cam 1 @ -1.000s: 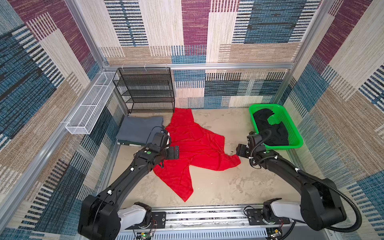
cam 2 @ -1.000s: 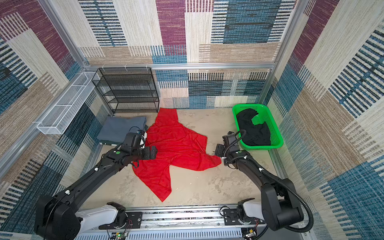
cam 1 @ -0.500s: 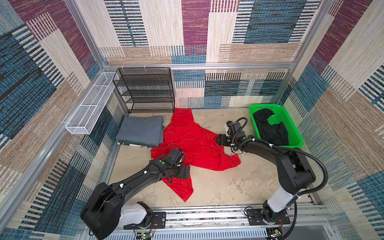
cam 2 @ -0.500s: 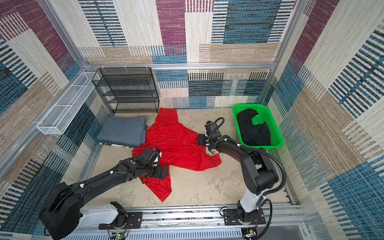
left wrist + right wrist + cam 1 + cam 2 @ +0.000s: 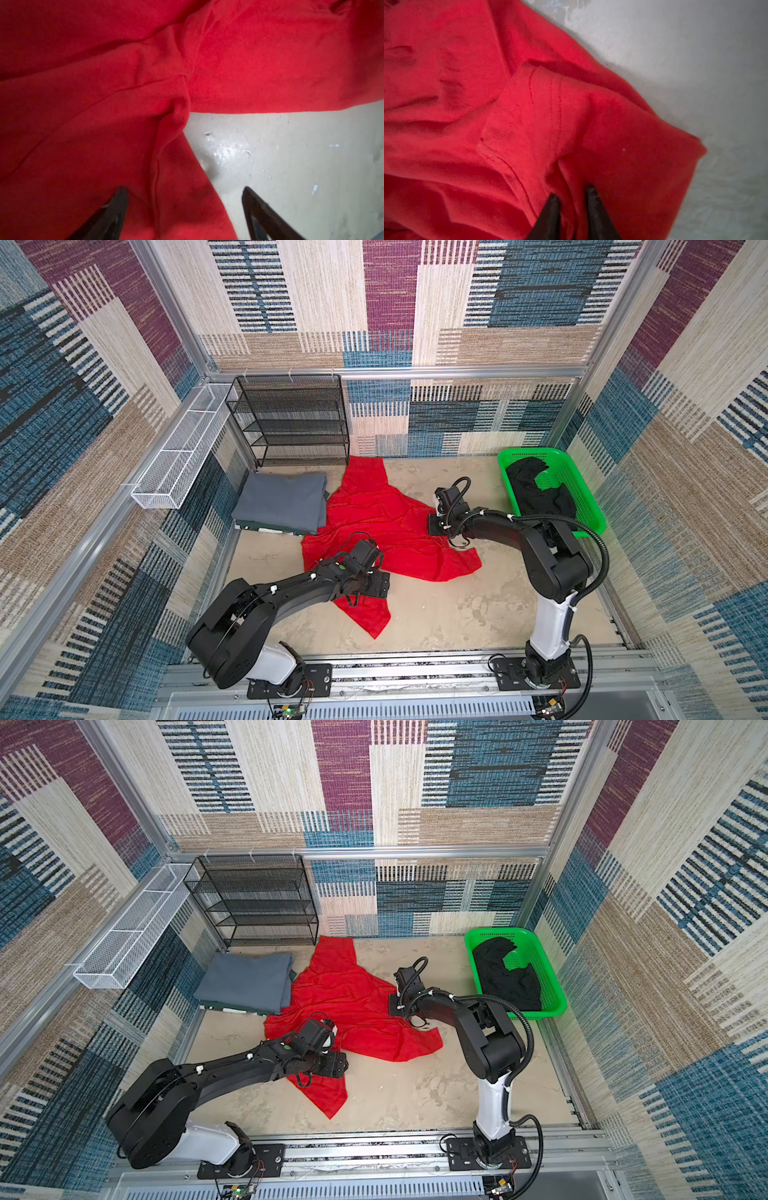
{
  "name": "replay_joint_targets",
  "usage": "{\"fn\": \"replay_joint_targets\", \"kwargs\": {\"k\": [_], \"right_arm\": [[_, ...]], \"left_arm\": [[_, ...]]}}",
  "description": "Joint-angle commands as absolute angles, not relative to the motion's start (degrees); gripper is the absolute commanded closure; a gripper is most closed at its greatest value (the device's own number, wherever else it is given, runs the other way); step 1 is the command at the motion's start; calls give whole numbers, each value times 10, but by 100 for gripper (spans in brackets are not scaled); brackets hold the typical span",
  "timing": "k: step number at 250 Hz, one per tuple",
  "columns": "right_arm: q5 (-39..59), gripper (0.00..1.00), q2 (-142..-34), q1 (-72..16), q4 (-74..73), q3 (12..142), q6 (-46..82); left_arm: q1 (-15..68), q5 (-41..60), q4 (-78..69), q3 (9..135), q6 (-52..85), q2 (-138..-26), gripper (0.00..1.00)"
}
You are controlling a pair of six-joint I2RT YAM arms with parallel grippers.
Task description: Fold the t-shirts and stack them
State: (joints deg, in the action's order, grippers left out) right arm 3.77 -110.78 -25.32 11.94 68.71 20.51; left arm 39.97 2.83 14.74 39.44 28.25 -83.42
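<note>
Your worktop [image 5: 457, 614]: pale beige surface, mottled, glossy in patches (the sheen shows best in the left wrist view). Items lying on it, each placed from the black mesh rack [image 5: 299, 423] that stands at its far edge:

1. Red t-shirt [image 5: 374, 510]: spread out and wrinkled. One end lies just beside the rack's right foot, and the rest runs away from the rack towards the near edge.
2. Grey t-shirt [image 5: 282, 502]: folded, directly in front of the rack, touching the red t-shirt (a dark green layer [image 5: 266, 528] shows beneath it).
3. Green basket [image 5: 584, 497]: well to the rack's right, tilted.
</note>
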Motion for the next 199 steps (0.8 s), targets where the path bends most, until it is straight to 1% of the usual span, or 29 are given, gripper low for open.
{"fn": "replay_joint_targets", "kwargs": {"k": [1,9,21,26,35,56,116,199], "right_arm": [[-12,100,-1103,-254,129,709,195],[-22,100,-1101,-254,137,716,193],[-34,100,-1099,-253,143,725,190],[-36,100,-1097,-252,146,729,189],[-38,100,-1095,-250,149,735,187],[-43,100,-1089,-241,161,744,190],[-17,100,-1051,-198,148,721,204],[-37,100,-1056,-117,153,737,194]], "left_arm": [[400,38,167,390,303,-844,36],[400,35,169,391,305,-846,47],[398,35,171,392,306,-850,58],[397,35,173,393,306,-853,65],[396,35,177,395,306,-857,74],[395,32,193,400,303,-863,100],[388,20,219,390,298,-854,100],[368,-19,269,354,301,-803,100]]}}
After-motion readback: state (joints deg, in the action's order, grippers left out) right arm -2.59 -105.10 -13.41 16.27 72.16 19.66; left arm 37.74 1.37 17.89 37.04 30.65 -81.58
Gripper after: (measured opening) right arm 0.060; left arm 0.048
